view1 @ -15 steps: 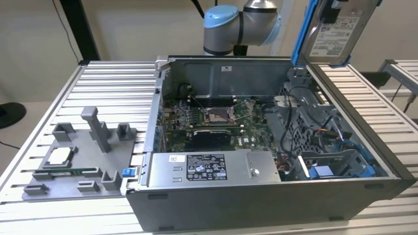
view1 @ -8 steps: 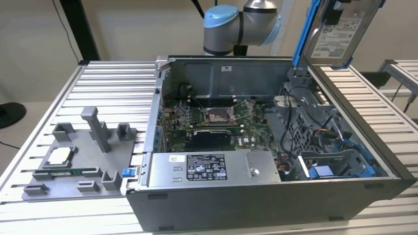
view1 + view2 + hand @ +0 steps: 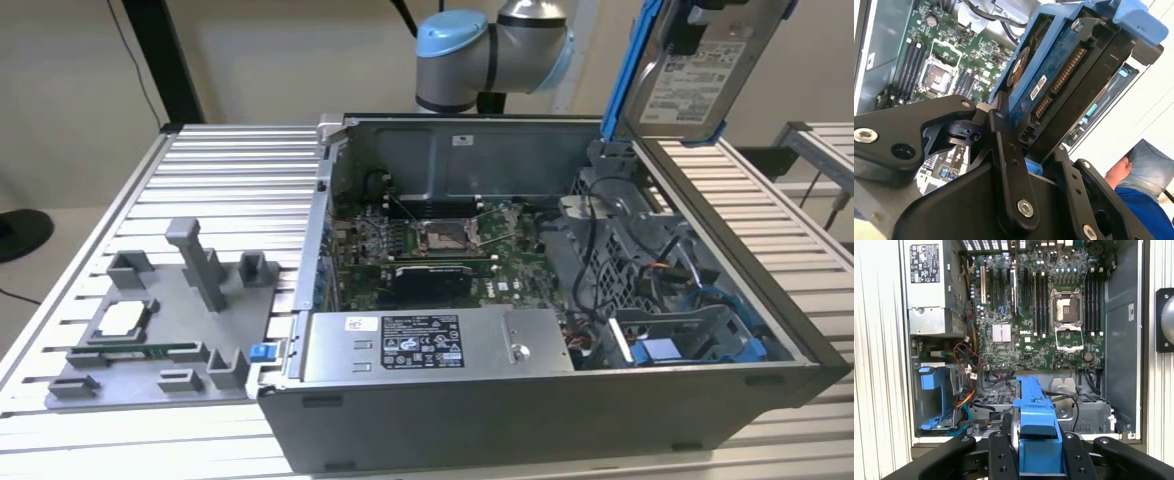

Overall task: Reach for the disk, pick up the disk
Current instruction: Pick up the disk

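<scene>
Slatted metal table (image 3: pixel 107 200); jaws clamp disk (image 3: pixel 701 60) aloft.

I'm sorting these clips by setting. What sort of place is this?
Probably a robotics lab bench for computer disassembly: an open PC case on a slatted metal table, with the gripper holding the disk.

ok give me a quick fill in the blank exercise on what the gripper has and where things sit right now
1. The gripper is shut on the ____.
2. The disk is held ____ the open computer case, lifted clear of it.
3. The rails along the disk's edges are ____ in colour.
4. On the grey tray beside the case lies a small square silver ____.

Missing words: disk; above; blue; chip
</scene>
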Robot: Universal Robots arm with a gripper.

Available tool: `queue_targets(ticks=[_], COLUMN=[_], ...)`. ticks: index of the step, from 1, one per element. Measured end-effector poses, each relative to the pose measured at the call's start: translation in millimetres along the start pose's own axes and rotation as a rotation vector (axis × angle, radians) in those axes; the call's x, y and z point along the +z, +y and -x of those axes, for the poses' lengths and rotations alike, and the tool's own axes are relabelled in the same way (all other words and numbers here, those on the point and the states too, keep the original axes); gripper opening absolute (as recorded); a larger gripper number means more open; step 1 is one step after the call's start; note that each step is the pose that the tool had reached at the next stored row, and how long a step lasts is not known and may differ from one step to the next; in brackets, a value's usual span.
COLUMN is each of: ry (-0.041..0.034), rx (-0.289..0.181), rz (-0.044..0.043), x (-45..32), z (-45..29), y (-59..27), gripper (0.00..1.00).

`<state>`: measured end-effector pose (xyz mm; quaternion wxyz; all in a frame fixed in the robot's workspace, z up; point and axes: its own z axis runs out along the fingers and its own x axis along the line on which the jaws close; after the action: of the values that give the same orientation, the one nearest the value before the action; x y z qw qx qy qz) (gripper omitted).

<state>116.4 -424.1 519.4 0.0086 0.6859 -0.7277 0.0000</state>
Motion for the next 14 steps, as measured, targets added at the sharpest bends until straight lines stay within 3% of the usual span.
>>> queue_targets(ticks=[14], ry=[-0.0001], rx=[0.000], rz=[0.0000], x=[0.5], z=[-23.0], y=[-1.4], gripper=[0.00])
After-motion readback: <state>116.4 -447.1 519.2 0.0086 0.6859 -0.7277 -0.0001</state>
